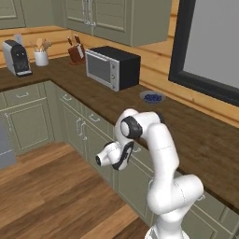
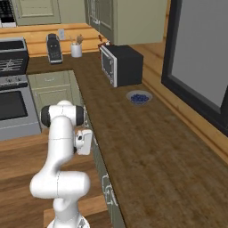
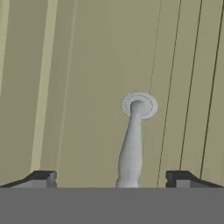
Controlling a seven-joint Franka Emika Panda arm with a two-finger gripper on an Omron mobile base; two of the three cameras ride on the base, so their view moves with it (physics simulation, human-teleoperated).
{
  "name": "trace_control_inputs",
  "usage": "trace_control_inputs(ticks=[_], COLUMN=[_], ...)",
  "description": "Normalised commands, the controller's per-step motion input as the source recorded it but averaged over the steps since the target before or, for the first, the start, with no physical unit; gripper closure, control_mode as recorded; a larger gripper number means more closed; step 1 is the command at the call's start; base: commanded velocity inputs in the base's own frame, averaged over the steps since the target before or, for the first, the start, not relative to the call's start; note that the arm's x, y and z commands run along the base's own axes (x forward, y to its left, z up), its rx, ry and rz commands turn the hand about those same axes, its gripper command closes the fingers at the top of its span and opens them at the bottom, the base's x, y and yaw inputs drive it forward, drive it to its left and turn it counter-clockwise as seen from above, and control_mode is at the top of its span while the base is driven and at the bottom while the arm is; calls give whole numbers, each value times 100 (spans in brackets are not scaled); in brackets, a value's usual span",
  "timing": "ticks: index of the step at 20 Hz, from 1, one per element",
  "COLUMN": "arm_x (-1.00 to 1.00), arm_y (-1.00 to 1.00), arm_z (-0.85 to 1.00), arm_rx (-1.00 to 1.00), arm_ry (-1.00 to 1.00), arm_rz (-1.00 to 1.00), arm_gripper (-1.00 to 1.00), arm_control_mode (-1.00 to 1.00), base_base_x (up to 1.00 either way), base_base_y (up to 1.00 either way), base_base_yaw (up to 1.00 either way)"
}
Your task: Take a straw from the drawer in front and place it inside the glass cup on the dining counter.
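My gripper (image 3: 113, 179) is open and right up against a sage-green front panel of the drawer (image 3: 83, 87). A silver bar handle (image 3: 131, 148) runs from its round mount down between the two dark fingertips (image 3: 43, 178), which stand wide on either side of it without touching. In the right base view the hand (image 2: 84, 141) presses toward the cabinet fronts just under the dark wood worktop (image 2: 147, 147). The straw, the glass cup and the dining counter are out of view.
On the worktop stand a black microwave (image 1: 112, 66), a bowl of blueberries (image 1: 152, 97), a knife block (image 1: 76, 52), a utensil pot (image 1: 41, 57) and a coffee machine (image 1: 17, 57). A stove (image 2: 13, 102) sits to the left. Wood floor (image 1: 51, 186) lies open behind the arm.
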Motion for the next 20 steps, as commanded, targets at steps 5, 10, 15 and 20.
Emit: trace_control_inputs(ticks=[5,10,15,20], arm_x=[37,7,-20,-61], arm_y=[-6,-23,-23,-1], arm_z=[-26,-12,0,0], arm_rx=[0,0,1,8], arm_ry=[0,0,-7,-10], arm_rz=[0,0,0,0], arm_gripper=[-100,100,100,100], arm_control_mode=[-100,-100,-100,-100], base_base_x=[0,0,0,0], base_base_y=[0,0,0,0], base_base_yaw=[0,0,0,0])
